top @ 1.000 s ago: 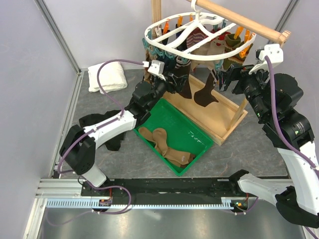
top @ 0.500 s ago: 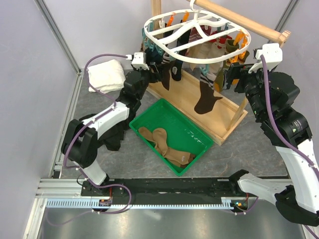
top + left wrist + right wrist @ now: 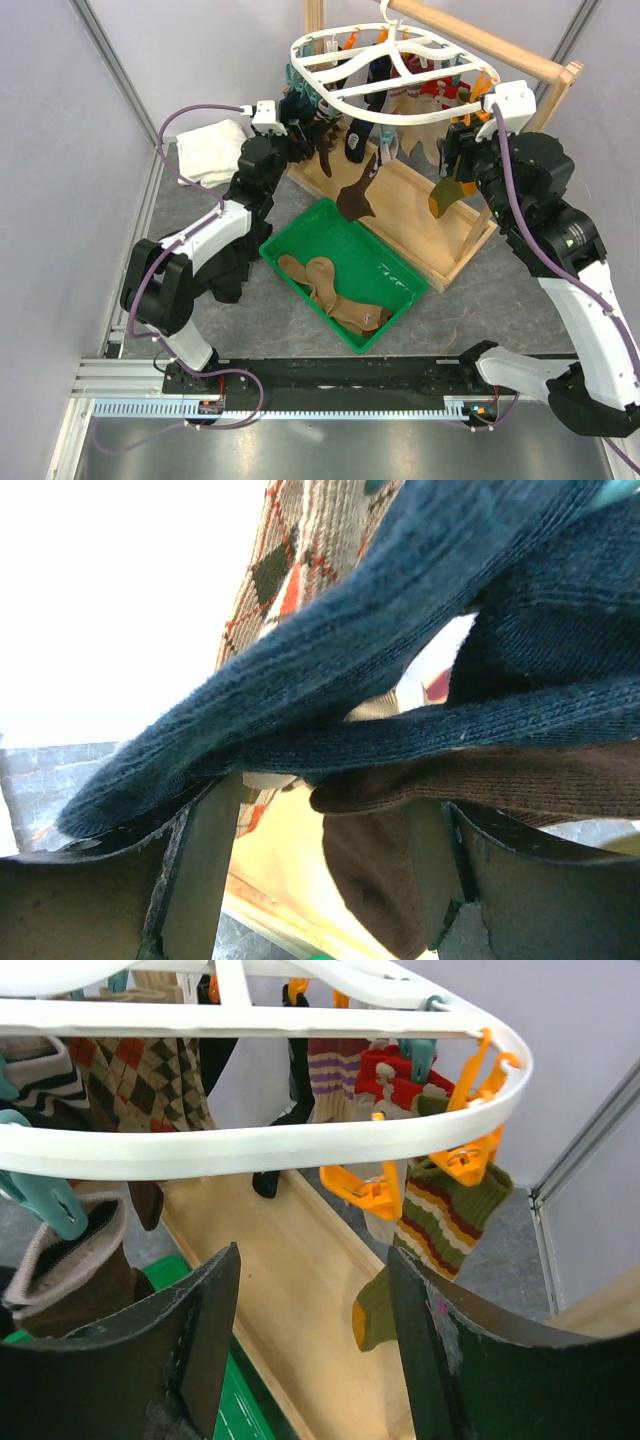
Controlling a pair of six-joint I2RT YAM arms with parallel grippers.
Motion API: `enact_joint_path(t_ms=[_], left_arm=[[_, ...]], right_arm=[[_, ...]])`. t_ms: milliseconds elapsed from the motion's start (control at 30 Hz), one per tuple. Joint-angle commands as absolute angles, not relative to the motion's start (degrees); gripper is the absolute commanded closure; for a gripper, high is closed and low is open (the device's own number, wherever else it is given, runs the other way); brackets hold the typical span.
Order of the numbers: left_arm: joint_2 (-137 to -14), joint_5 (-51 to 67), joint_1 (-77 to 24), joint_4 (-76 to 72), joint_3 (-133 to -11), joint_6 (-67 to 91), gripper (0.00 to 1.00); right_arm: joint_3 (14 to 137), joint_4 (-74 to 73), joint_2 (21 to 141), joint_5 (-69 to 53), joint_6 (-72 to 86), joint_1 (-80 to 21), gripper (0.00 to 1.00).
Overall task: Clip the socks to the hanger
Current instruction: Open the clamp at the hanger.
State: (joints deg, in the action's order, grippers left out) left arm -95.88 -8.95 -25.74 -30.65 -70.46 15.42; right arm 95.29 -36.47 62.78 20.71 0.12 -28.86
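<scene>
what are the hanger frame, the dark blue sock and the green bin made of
The hanger frame looks like smooth moulded white plastic, slightly glossy. The dark blue sock is a soft ribbed knit, fuzzy; fibre unclear. The green bin seems rigid plastic: uniform colour, faint sheen.

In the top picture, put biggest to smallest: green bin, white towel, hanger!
1. The hanger and green bin look about alike, and the hanger hangs nearer the camera, so no ranking between them.
2. The white towel, smallest.

socks [image 3: 330, 290] in bin [image 3: 394, 318], hanger [image 3: 250, 1140] above tray [image 3: 420, 225] behind
</scene>
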Motion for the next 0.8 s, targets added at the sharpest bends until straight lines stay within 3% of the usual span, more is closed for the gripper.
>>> enact_joint_path(t_ms=[0, 300, 767], left_arm=[[-95.7, -9.1, -25.3, -29.6, -72.2, 14.3, 0.29], [-95.4, -8.8, -24.5, -29.3, -71.8, 14.2, 0.29], [-95.3, -7.4, -24.4, -29.0, -71.2, 14.8, 0.29]], right_arm=[[94.5, -32.0, 64.1, 19.9, -2.5, -28.9, 0.33], [93.4, -28.2, 66.5, 25.1, -4.5, -27.7, 0.36], [93.1, -26.8, 67.7, 12.0, -2.8, -20.6, 0.43]])
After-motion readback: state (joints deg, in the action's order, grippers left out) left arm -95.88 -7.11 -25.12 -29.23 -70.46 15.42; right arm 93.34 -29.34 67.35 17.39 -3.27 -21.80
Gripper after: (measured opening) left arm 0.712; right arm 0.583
